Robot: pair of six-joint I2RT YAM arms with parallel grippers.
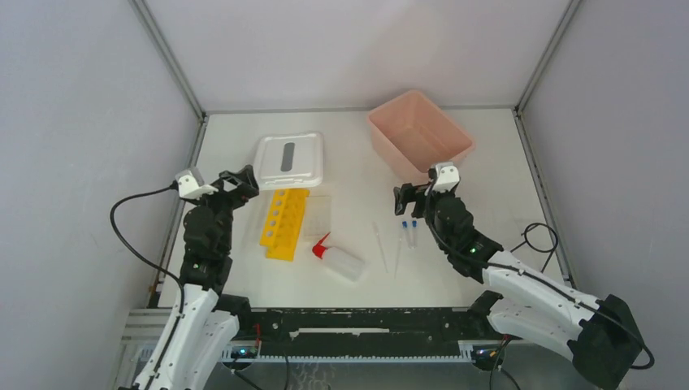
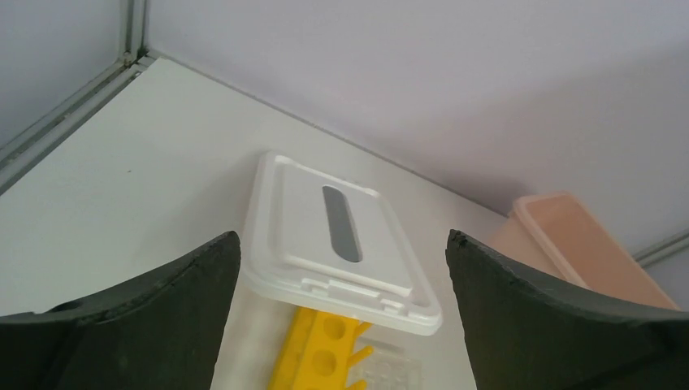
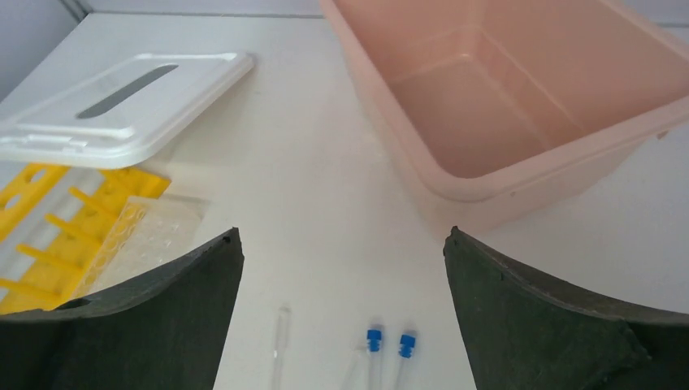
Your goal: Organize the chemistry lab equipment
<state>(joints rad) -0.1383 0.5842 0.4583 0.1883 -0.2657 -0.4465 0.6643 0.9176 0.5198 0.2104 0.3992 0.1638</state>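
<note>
The yellow tube rack lies left of centre, with the small clear grid rack beside it on the right. The red-nozzled squeeze bottle lies on its side in front of them. Two blue-capped tubes and two thin droppers lie right of centre. My left gripper is open and empty above the rack's far left corner; its view shows the rack's end and the grid rack. My right gripper is open and empty, just behind the tubes and a dropper.
The white lid with a grey slot sits behind the yellow rack, its near edge over the rack's far end. The large pink tub stands empty at the back right, just beyond my right gripper. A black cable lies at the right.
</note>
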